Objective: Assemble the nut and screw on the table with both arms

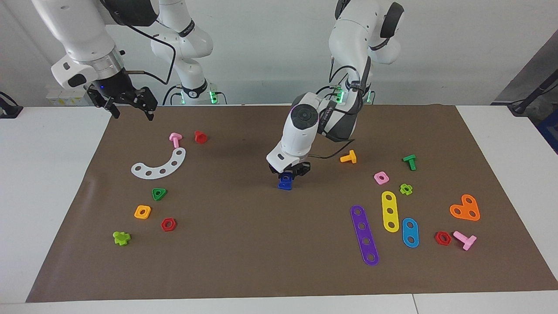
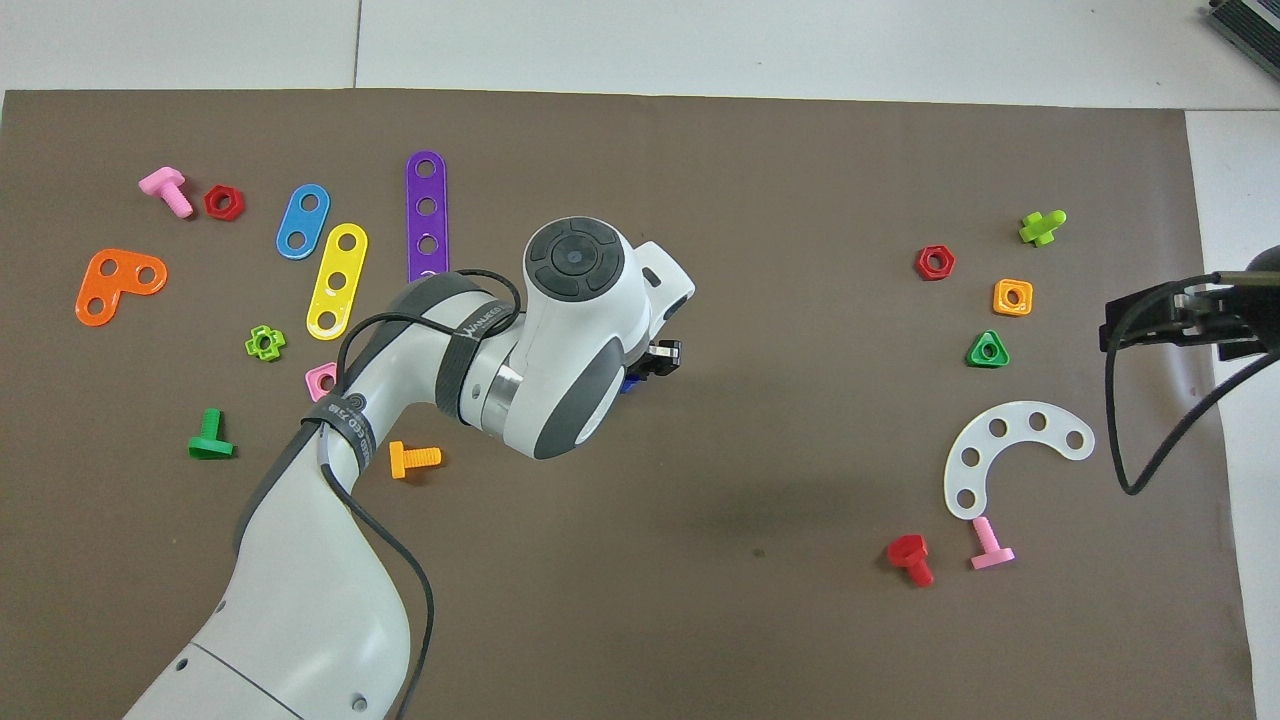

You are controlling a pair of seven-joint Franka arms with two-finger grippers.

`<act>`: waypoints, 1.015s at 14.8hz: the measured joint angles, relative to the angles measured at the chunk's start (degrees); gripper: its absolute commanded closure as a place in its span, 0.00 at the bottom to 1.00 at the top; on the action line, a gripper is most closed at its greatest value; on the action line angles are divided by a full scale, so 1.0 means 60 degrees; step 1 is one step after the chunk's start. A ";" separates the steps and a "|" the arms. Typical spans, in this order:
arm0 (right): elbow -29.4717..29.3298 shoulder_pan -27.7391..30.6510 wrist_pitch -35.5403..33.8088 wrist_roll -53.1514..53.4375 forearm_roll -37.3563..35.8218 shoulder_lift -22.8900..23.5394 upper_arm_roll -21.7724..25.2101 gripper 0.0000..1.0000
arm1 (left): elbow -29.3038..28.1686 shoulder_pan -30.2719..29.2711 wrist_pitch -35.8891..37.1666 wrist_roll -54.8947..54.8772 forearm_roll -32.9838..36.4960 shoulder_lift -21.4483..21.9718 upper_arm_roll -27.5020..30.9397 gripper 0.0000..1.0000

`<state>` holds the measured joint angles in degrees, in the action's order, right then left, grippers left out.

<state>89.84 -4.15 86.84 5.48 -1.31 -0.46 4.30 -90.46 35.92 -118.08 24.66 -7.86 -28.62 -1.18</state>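
My left gripper (image 1: 288, 173) reaches down at the middle of the brown mat (image 1: 244, 253) and is shut on the dark blue square nut (image 1: 286, 177). Right under the nut, the dark blue screw (image 1: 284, 186) rests on the mat, and the two touch. In the overhead view the left arm's wrist covers them; only a blue sliver (image 2: 628, 381) shows beside the left gripper (image 2: 655, 360). My right gripper (image 1: 133, 109) hangs open and empty, raised over the mat's edge at the right arm's end, and it also shows in the overhead view (image 2: 1150, 320).
Toward the right arm's end lie a white curved strip (image 1: 160, 165), a pink bolt (image 1: 175, 139), a red bolt (image 1: 200, 137), a green triangular nut (image 1: 159, 193) and an orange nut (image 1: 142, 212). Toward the left arm's end lie an orange bolt (image 1: 348, 157), a pink nut (image 1: 381, 177) and flat strips (image 1: 364, 234).
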 measured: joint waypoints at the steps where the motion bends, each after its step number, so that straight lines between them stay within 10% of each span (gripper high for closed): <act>1: 0.0000 0.0000 0.0000 0.0000 0.0000 0.0000 0.0000 0.00 | 0.0003 0.0000 0.0000 0.0000 0.0000 -0.0001 0.0000 0.95; 15: 0.0000 0.0000 0.0000 0.0000 0.0000 0.0000 0.0000 0.00 | 0.0004 0.0000 -0.0137 0.0000 0.0005 -0.0022 0.0003 0.33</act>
<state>89.84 -4.15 86.84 5.48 -1.31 -0.46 4.30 -90.44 35.92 -118.90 24.67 -7.83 -28.76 -1.16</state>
